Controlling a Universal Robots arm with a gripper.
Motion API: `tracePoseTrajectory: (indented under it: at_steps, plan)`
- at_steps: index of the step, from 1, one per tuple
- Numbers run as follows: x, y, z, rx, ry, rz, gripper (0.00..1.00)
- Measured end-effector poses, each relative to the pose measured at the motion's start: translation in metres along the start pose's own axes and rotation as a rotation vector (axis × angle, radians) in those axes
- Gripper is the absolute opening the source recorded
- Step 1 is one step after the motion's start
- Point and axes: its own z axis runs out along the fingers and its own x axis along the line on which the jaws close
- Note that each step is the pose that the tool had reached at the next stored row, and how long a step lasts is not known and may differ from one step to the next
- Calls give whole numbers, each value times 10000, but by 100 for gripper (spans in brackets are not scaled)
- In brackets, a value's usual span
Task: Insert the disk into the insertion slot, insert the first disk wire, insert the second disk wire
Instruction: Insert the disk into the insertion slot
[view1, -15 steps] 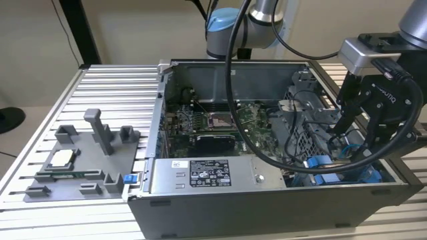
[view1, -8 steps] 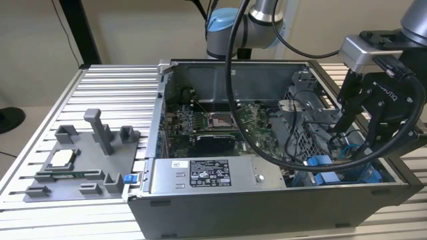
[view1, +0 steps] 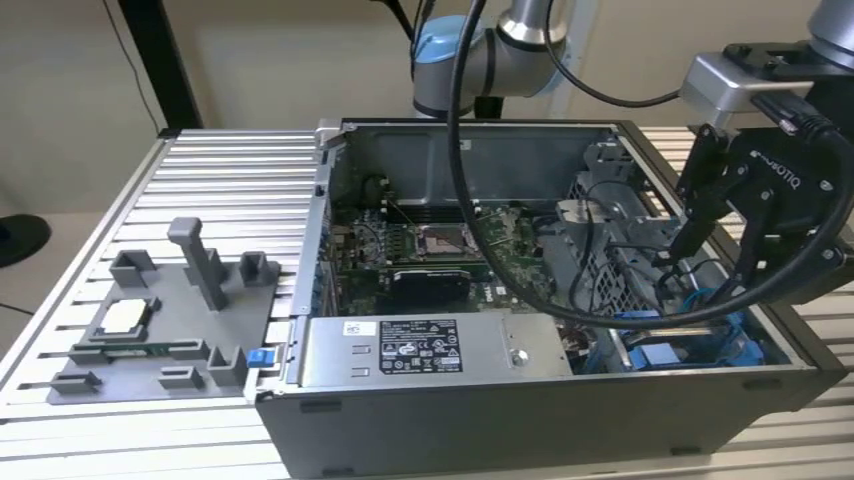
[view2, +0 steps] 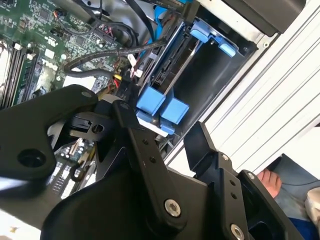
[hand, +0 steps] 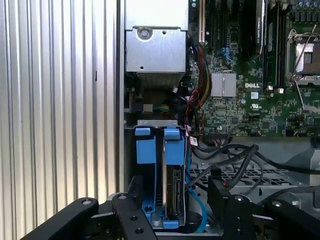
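The disk (hand: 175, 197) stands on edge in the insertion slot of the open computer case (view1: 534, 410), clipped in its blue carrier (hand: 145, 150). The carrier's blue tabs (view2: 161, 105) also appear in the second wrist view, and its blue frame (view1: 657, 355) sits at the case's corner nearest the exterior view's right. My gripper (view1: 717, 258) hangs just above this bay. In both wrist views it is open (hand: 175, 182) (view2: 159, 117), straddling the disk with nothing between the fingers. A blue wire (hand: 194, 202) curves beside the disk. Black wires (hand: 235, 155) lie loose over the grey cage.
A grey labelled power-supply box (view1: 400, 345) fills the case's front. The motherboard (view1: 441, 250) lies in the middle. A grey fixture tray (view1: 160, 320) with posts stands on the slatted table (view1: 227, 170) at the exterior view's left. A thick black cable (view1: 461, 150) hangs over the case.
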Motion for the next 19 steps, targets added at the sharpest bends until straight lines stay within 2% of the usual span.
tracePoseTrajectory:
  at_steps: [16, 19]
  plan:
    - [-4, 6, -4, 18, 13, 0, 100]
    - [-34, 10, 0, 34, 13, 12, 100]
